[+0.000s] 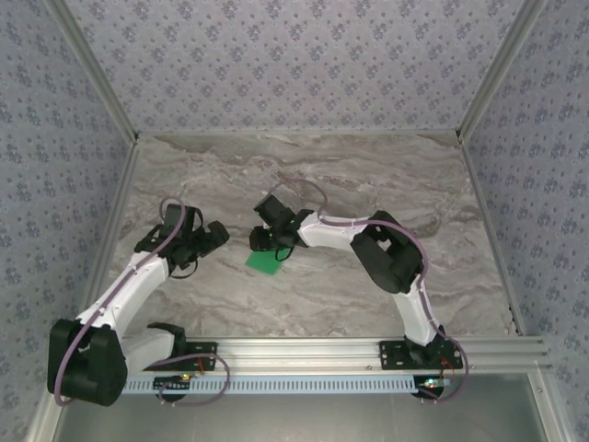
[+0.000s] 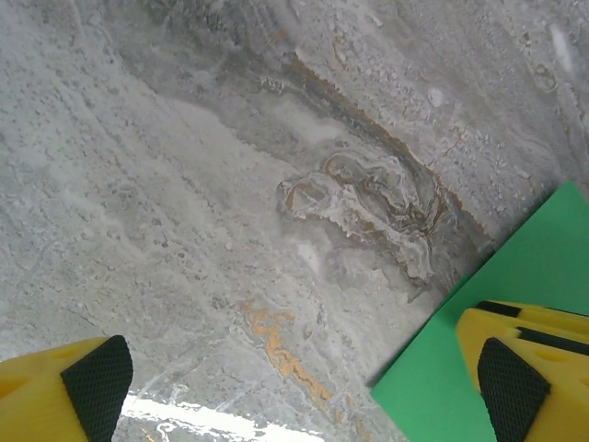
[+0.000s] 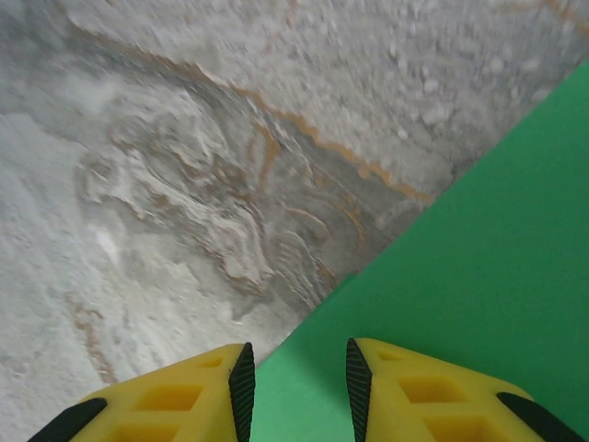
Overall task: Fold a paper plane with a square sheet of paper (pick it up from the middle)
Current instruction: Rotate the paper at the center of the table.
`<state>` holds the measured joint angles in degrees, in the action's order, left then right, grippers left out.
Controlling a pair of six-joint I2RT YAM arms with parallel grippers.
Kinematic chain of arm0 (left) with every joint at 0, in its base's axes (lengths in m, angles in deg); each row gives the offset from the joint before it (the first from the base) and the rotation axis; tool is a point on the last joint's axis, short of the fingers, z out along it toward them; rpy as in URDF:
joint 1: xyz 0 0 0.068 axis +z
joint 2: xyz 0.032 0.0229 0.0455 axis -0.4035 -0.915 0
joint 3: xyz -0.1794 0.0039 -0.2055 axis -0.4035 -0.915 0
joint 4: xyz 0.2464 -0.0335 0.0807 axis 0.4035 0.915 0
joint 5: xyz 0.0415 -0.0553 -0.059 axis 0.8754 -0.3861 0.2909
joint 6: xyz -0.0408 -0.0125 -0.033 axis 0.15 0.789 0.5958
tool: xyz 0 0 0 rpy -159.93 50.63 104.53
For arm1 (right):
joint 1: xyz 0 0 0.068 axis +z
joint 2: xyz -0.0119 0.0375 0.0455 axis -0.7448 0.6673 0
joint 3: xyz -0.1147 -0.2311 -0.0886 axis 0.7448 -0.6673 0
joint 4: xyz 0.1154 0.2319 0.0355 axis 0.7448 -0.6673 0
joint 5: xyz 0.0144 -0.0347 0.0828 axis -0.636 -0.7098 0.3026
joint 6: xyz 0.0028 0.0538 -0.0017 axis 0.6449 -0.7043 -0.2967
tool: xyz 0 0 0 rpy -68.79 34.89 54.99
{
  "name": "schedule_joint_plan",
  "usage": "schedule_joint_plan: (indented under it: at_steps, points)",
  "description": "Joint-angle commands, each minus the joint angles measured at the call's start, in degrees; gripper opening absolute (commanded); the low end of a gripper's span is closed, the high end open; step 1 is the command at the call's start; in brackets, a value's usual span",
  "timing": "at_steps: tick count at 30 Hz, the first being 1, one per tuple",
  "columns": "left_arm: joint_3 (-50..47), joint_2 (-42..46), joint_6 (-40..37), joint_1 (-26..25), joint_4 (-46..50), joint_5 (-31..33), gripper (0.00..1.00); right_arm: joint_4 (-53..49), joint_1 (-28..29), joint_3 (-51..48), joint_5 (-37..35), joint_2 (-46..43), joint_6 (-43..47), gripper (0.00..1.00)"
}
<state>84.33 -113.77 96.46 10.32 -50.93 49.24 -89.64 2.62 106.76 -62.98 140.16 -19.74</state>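
Right gripper [image 3: 299,387] is the one your next move depends on. It hangs low over the sheet of paper [image 1: 265,262], its jaws drawn close together. A narrow gap shows between the pads and nothing is visibly pinched in it.

In the right wrist view the sheet's straight edge runs on a slant and passes under that gap. One finger is over green and the other is over bare worktop [image 3: 184,184]. That puts you on the sheet's border rather than its middle, with the bulk of the green off to the right-finger side.

From above, the sheet lies flat. The right gripper covers the sheet's far part, and the visible green pokes out toward the arm bases. With that much hidden, you cannot tell whether the sheet has a long axis.

Left gripper [image 2: 299,387] sits just beside the sheet on its left, jaws spread wide and holding nothing. One of its fingers is over the sheet's margin and the other is well off the sheet.

The right arm is the nearer one, I judge. For a mid-sheet pinch you would need to bring it further in over the green.
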Motion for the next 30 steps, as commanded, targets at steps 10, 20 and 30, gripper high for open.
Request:
schedule_joint_plan:
  at_steps: [10, 20, 30]
  points:
    - [-1.27, -0.13, -1.94, 0.41, -5.30, -9.64, 0.99, -18.49, -2.73, -5.27, 9.61, -0.07, 33.24, 0.37]
    - [-0.58, -4.83, -1.55, -4.75, -12.51, -15.79, 0.94, -11.10, -5.21, -15.71, 14.64, -18.30, 27.62, 0.53]
    - [5.80, -16.83, 3.14, -16.67, -24.42, -18.90, 0.83, 2.50, -12.38, -37.77, 7.65, -38.82, -2.60, 0.66]
